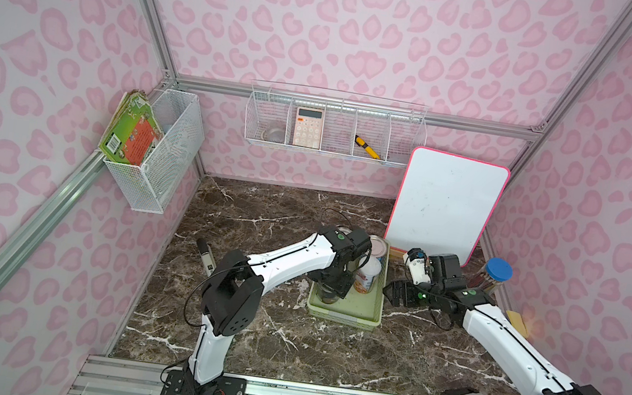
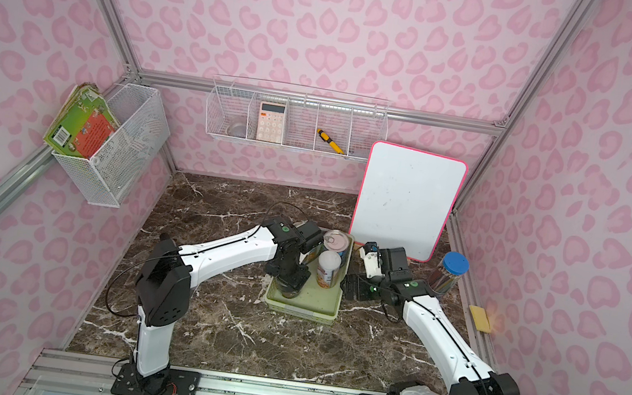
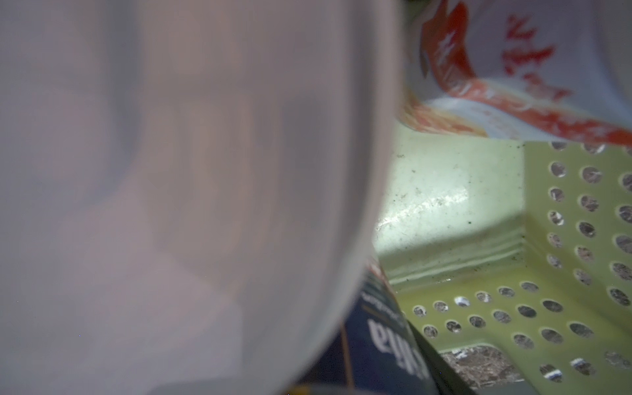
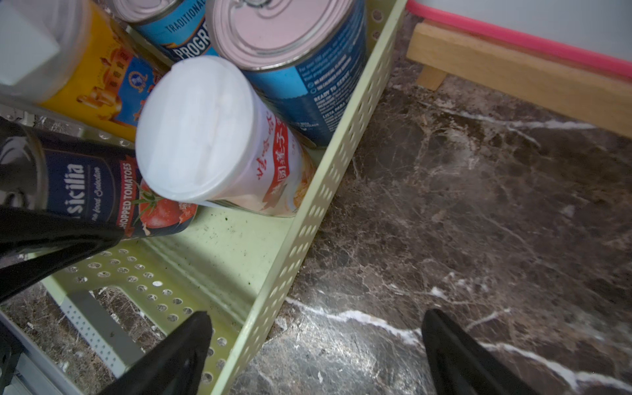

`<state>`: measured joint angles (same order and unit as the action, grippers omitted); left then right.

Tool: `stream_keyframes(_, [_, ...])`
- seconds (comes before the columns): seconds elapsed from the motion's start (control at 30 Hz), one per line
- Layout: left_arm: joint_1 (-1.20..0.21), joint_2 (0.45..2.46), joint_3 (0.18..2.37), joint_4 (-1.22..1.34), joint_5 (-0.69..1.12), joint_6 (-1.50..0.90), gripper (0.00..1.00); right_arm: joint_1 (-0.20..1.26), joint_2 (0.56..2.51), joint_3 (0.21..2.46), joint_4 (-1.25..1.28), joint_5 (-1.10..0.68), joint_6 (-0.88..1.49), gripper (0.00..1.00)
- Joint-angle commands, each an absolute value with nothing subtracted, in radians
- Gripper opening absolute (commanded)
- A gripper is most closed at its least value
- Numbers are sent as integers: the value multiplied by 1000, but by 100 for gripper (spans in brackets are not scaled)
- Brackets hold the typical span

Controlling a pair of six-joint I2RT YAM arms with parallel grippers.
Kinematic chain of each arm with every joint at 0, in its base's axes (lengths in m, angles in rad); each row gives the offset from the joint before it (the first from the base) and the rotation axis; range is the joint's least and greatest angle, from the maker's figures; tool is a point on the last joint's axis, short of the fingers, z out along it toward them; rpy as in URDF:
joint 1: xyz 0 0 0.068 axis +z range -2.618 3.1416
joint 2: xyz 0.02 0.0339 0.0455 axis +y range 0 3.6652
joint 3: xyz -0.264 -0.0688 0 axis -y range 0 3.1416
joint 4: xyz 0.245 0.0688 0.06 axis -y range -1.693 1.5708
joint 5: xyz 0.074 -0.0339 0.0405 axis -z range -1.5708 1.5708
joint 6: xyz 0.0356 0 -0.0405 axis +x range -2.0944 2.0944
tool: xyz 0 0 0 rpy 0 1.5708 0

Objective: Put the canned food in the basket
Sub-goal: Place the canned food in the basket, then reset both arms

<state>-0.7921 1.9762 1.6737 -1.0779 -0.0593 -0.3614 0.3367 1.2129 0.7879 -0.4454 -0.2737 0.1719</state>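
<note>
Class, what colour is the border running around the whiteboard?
Bright pink, clearest in a top view of the whiteboard.

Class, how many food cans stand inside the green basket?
5. One blue can and a second blue can at the far end of the basket, an orange can beside them, a white-capped can mid-basket, a dark can held by the left gripper.
</note>
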Motion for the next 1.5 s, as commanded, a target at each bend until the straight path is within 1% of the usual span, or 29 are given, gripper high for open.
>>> stream_keyframes(0.0, [-788,1987,1664,-1268,-48,-388,82,339,1215,787,-432,-279,176,99])
stream_keyframes(0.07, [-788,1979,1667,-1274,-50,-391,97,339,1213,788,-431,-279,173,99])
stream_keyframes(0.1, [-789,1976,1671,-1279,-50,-392,99,339,1215,788,-431,-278,173,99])
stream_keyframes(0.3, [-795,1933,1702,-1312,-60,-407,99,338,1215,791,-435,-279,173,99])
stream_keyframes(0.47, [-800,1832,1745,-1382,-84,-429,99,337,1193,804,-443,-255,181,99])
stream_keyframes(0.6, [-801,1686,1770,-1386,-161,-442,99,331,1157,839,-438,-217,197,99])
stream_keyframes(0.63, [-799,1632,1748,-1357,-240,-471,100,330,1139,853,-429,-189,206,99])
stream_keyframes(0.73, [-771,1462,1623,-1174,-441,-456,99,327,1062,876,-360,4,265,99])
stream_keyframes(0.8, [-713,1342,1501,-987,-503,-420,99,312,986,844,-245,122,288,99])
stream_keyframes(0.9, [-548,1140,1232,-623,-520,-372,99,280,871,758,-28,277,269,99])
stream_keyframes(0.97, [-448,1011,1020,-315,-577,-309,99,261,824,664,144,381,232,99])
stream_keyframes(1.0, [-416,967,932,-215,-600,-286,99,254,812,615,229,427,209,99])
stream_keyframes(1.03, [-385,925,850,-99,-634,-239,99,245,810,560,313,462,190,99])
stream_keyframes(1.1, [-332,879,731,61,-716,-202,99,210,825,464,472,446,148,99])
stream_keyframes(1.17, [-272,872,613,195,-716,-202,99,180,870,354,659,432,106,99])
stream_keyframes(1.2, [-258,887,564,279,-798,-122,99,165,894,308,738,423,76,99])
stream_keyframes(1.3, [-221,1010,459,503,-800,-18,99,118,993,192,971,411,23,99])
stream_keyframes(1.33, [-220,1059,460,502,-810,-24,99,98,1024,168,1019,404,29,99])
stream_keyframes(1.37, [-219,1097,459,497,-796,-24,99,75,1047,147,1059,366,42,99])
stream_keyframes(1.43, [-220,1195,405,641,-802,-6,99,17,1117,108,1142,254,71,99])
stream_keyframes(1.47, [-217,1232,385,691,-790,0,99,4,1156,95,1188,236,76,99])
